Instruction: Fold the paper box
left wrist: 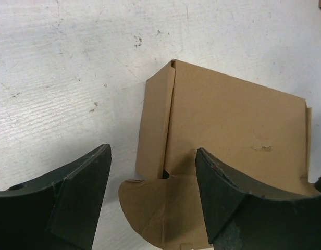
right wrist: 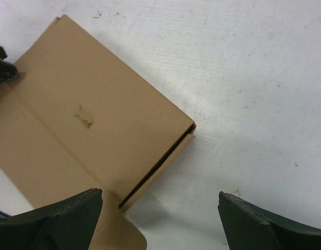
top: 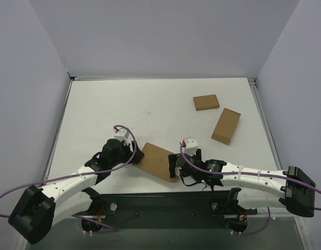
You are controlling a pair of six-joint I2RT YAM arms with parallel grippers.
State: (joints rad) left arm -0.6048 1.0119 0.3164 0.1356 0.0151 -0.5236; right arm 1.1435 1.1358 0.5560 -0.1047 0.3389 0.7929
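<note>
The paper box (top: pixel 157 161) is plain brown cardboard, lying low on the white table between my two arms. In the left wrist view its top panel (left wrist: pixel 233 120) has a side flap folded down on the left and a rounded tab (left wrist: pixel 150 203) sticking out between my fingers. My left gripper (top: pixel 134 152) is open at the box's left edge, its right finger (left wrist: pixel 228 192) over the cardboard. My right gripper (top: pixel 173 166) is open at the box's right end. The right wrist view shows the box (right wrist: pixel 93 120) with a side flap slightly ajar and a rounded tab by my left finger (right wrist: pixel 61 219).
Two smaller ready-made brown boxes lie at the back right: one (top: pixel 206 102) flat and square-on, the other (top: pixel 226 125) angled. Grey walls enclose the table on three sides. The dark base rail (top: pixel 165 205) runs along the near edge.
</note>
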